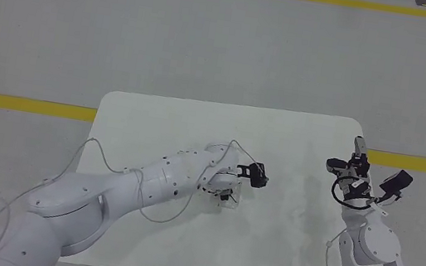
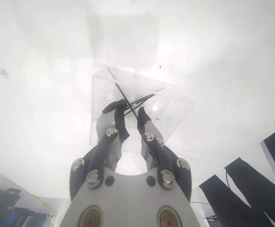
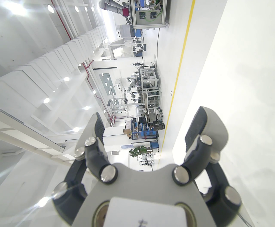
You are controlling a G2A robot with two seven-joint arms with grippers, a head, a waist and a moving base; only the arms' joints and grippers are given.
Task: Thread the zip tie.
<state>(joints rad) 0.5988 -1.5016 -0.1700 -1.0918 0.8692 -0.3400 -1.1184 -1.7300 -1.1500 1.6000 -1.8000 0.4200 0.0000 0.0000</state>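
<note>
A small clear box [image 1: 228, 199] stands near the middle of the white table [image 1: 188, 129], and my left gripper [image 1: 227, 191] reaches down into it. Several thin black zip ties [image 2: 140, 100] lie crossed inside the box [image 2: 174, 111]. The left gripper [image 2: 131, 108] is open by a narrow gap, with the crossed ties running between its fingertips [image 2: 120, 107]. At the table's right edge my right gripper [image 1: 347, 155] hangs above the surface. It [image 3: 149, 114] is wide open with nothing in it, and points along the table edge [image 3: 236, 86] towards the room.
The table surface around the box is bare white. A yellow line [image 1: 16, 103] runs across the floor beside and behind the table. Black cable sleeves [image 2: 236, 193] cross one corner of the left wrist view.
</note>
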